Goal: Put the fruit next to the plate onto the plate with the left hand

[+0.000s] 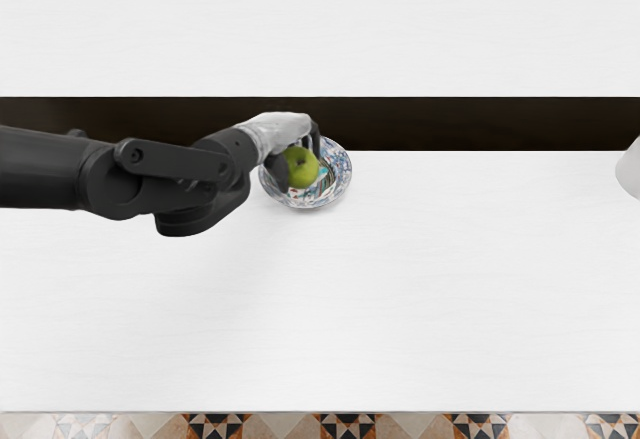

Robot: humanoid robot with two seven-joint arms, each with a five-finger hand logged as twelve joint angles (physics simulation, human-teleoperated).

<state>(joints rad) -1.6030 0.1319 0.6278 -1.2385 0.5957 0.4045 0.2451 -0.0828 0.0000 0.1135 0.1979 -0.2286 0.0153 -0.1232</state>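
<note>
A green apple (302,167) is over the left part of the patterned plate (335,177), which lies on the white table near its far edge. My left hand (290,144) reaches in from the left, its pale palm above the plate's left rim and dark fingers curled round the apple. Whether the apple rests on the plate or hangs just above it I cannot tell. The plate's left rim is hidden by the hand.
A dark gap (480,122) runs behind the table's far edge, with a second white surface (320,34) beyond it. A pale object (631,169) shows at the right edge. Patterned floor tiles (350,426) lie below the table's front edge.
</note>
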